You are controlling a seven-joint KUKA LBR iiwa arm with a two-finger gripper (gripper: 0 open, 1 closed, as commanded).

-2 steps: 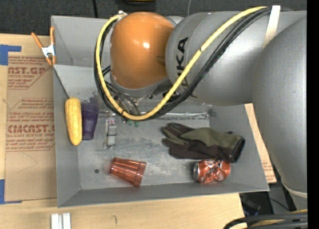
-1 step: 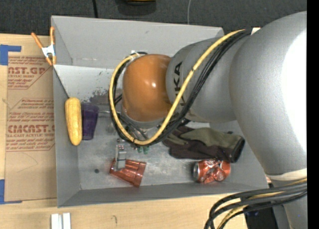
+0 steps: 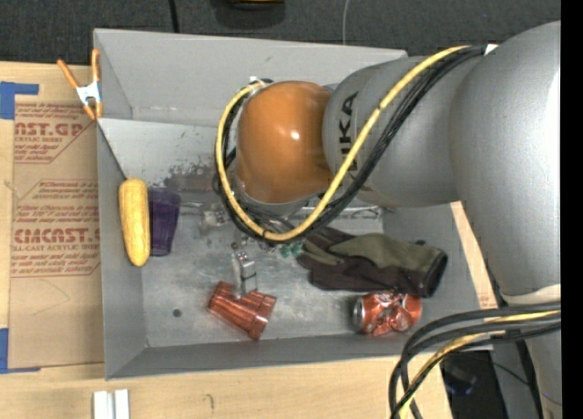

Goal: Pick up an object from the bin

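Note:
My gripper (image 3: pixel 246 270) pokes out from under the orange dome near the middle of the bin floor, low over the metal. Just below it, towards the front wall, lies a reddish-brown ribbed plastic piece (image 3: pixel 241 310) on its side, right at the gripper, whose fingertip overlaps it. To the gripper's right a dark olive glove (image 3: pixel 373 262) lies crumpled, its near end partly under the arm's cables. Nothing shows held in the gripper.
A crushed red drink can (image 3: pixel 387 312) lies at the front right, below the glove. A yellow corn cob (image 3: pixel 135 221) rests along the left wall with a purple cup (image 3: pixel 164 221) beside it. The arm and its orange dome cover the back and right of the bin.

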